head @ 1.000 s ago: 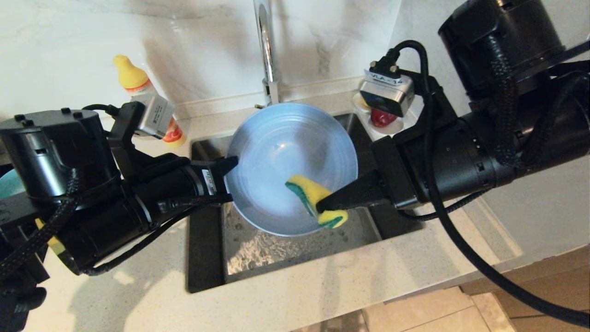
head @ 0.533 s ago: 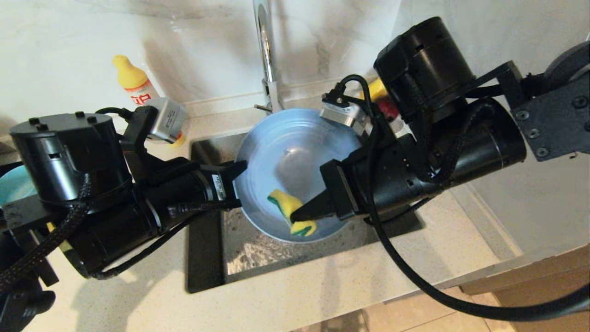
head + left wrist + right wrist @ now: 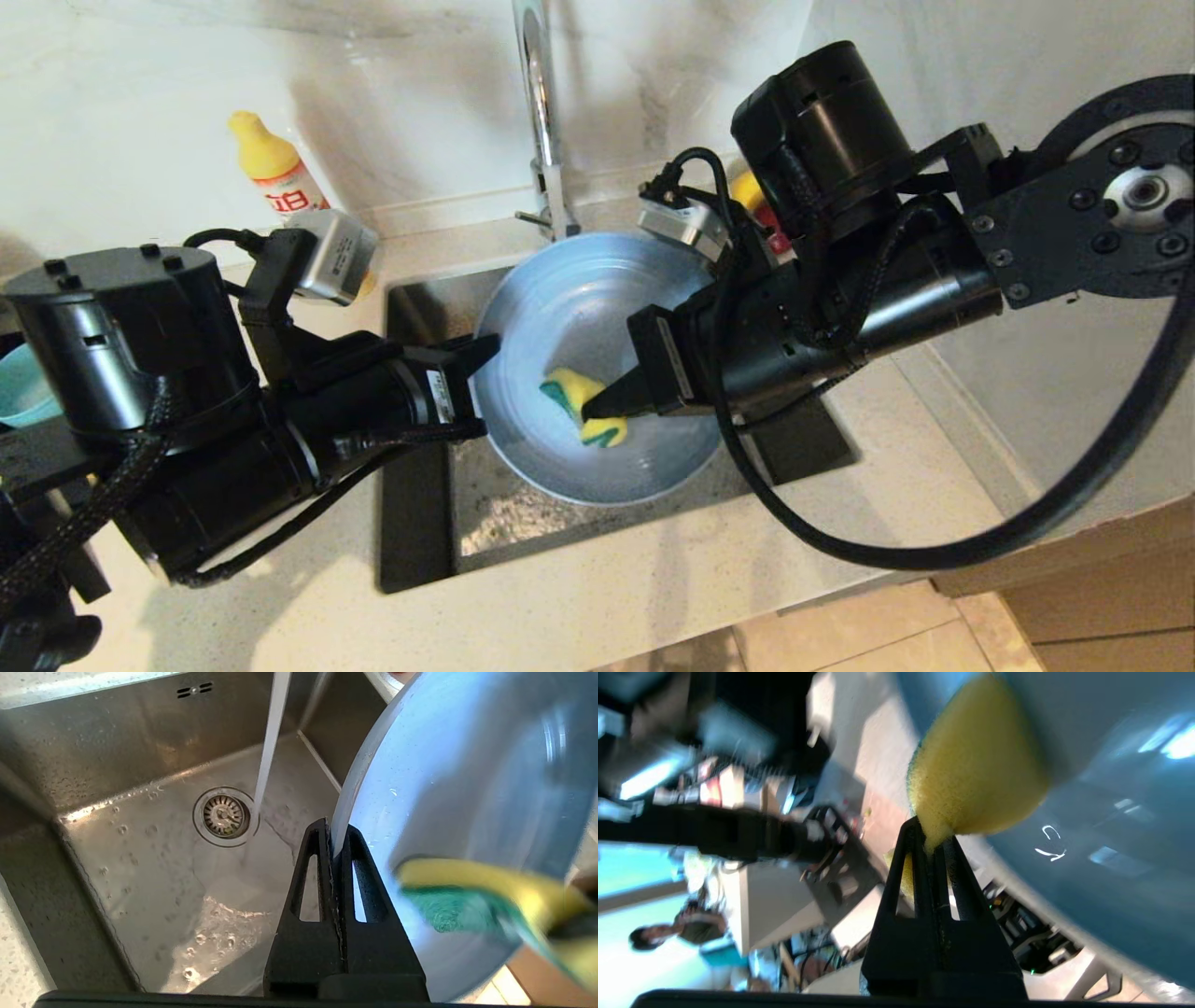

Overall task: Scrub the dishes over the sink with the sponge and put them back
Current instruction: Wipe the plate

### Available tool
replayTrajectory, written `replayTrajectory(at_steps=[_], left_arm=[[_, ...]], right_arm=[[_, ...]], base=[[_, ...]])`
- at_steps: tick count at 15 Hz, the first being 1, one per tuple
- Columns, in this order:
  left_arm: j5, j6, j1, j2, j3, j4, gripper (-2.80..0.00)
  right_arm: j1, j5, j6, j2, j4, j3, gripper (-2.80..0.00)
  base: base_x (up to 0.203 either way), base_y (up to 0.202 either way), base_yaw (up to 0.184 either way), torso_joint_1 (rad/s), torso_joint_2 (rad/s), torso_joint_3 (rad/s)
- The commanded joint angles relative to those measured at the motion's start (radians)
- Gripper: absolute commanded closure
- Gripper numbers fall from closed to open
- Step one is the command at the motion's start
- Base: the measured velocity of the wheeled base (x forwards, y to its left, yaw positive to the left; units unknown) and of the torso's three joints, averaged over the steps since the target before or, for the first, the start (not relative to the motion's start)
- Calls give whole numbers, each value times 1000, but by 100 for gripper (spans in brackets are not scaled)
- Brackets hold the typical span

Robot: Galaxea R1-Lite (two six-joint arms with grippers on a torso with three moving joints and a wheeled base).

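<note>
The step in hand was scrubbing the wide shallow grey-blue plate point(image 3: 597, 364), and doing it well looked to call for keeping the plate tilted over the square brushed steel sink point(image 3: 485, 523), so drips fall into the basin, while sweeping the sponge across the whole inner face and not only one patch. The left gripper point(image 3: 481, 387), reaching in from the left, was clamped together on the plate's left rim, its two black fingers point(image 3: 322, 891) pinching the thin edge, as the left wrist view showed plainly. The right gripper point(image 3: 602, 406), coming from the right, was squeezed tight on the waisted yellow foam sponge with its dark green scouring face point(image 3: 579, 403), pressing it against the plate's inside near the lower middle. Water ran from the tall chrome faucet point(image 3: 541, 112) into the basin behind the plate.
</note>
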Motion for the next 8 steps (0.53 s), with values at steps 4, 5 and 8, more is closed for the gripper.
replayTrajectory(at_steps=[4, 5, 8], left_arm=[[1, 0, -36, -18, 26, -5, 0], [1, 3, -39, -19, 28, -5, 0], [1, 19, -71, -26, 40, -5, 0]], right_arm=[[-54, -2, 5, 18, -4, -29, 0], [-57, -2, 6, 15, -4, -29, 0], [-92, -2, 7, -25, -12, -32, 0]], base=[[0, 0, 0, 0, 0, 0], [0, 0, 0, 0, 0, 0], [0, 0, 0, 0, 0, 0]])
